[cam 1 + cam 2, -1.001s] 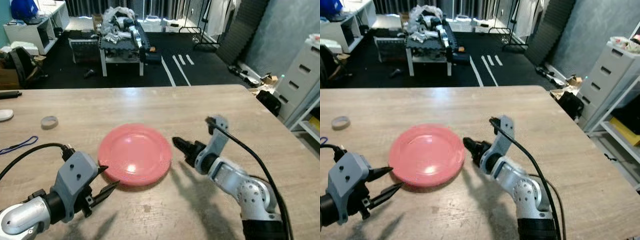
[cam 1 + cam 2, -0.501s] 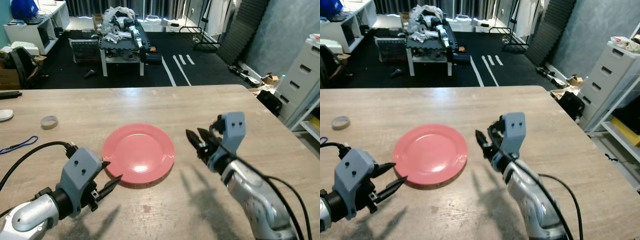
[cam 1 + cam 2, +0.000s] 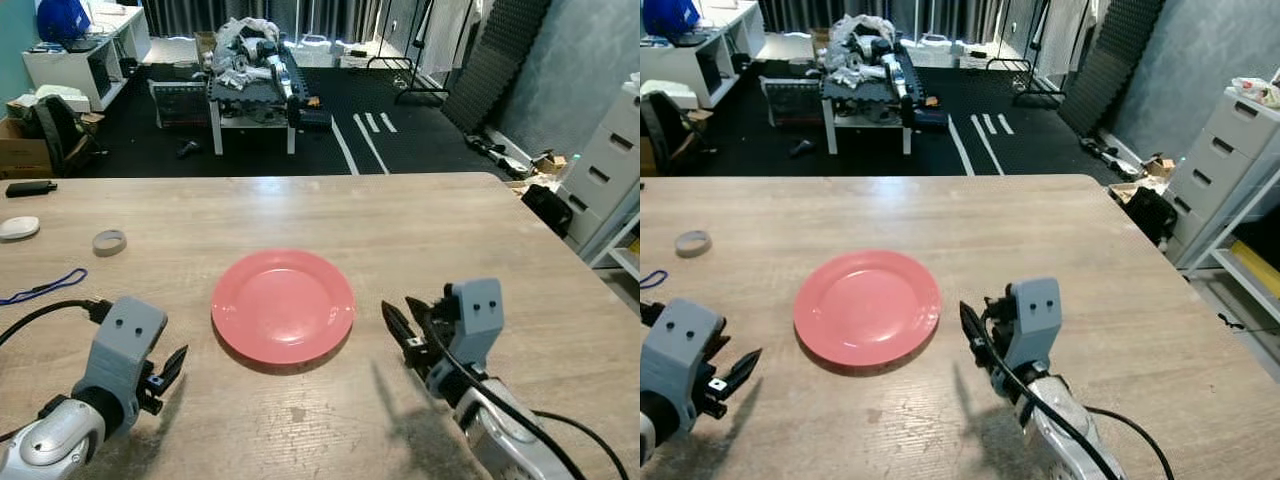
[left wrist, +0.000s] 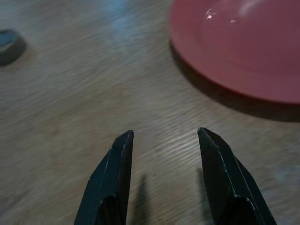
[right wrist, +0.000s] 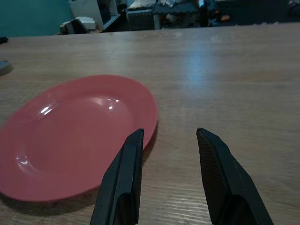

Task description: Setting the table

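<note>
Pink and round, a glossy plastic plate (image 3: 283, 305) lies flat near the middle of a pale wood-grain table (image 3: 400, 230), with nothing on it. Both of the robot's grippers hover just above the tabletop on either side of the plate, touching neither it nor the wood. The left gripper (image 3: 170, 367), on a grey housing, sits near the plate's left edge with its two black fingers (image 4: 110, 180) spread apart over bare table. The right gripper (image 3: 400, 325) points toward the plate's right rim from close by, its jaws likewise parted and empty; in the right wrist view the plate's edge lies just beyond one fingertip. Toward the table's far left lie a small grey tape ring (image 3: 109, 241), a loop of blue cord (image 3: 42, 287), a white oval object (image 3: 18, 227) and a slim black device (image 3: 30, 188). Beyond the table, a low white bench piled with equipment (image 3: 252, 85) stands on dark flooring, and a white drawer unit (image 3: 615, 170) stands at far right.
</note>
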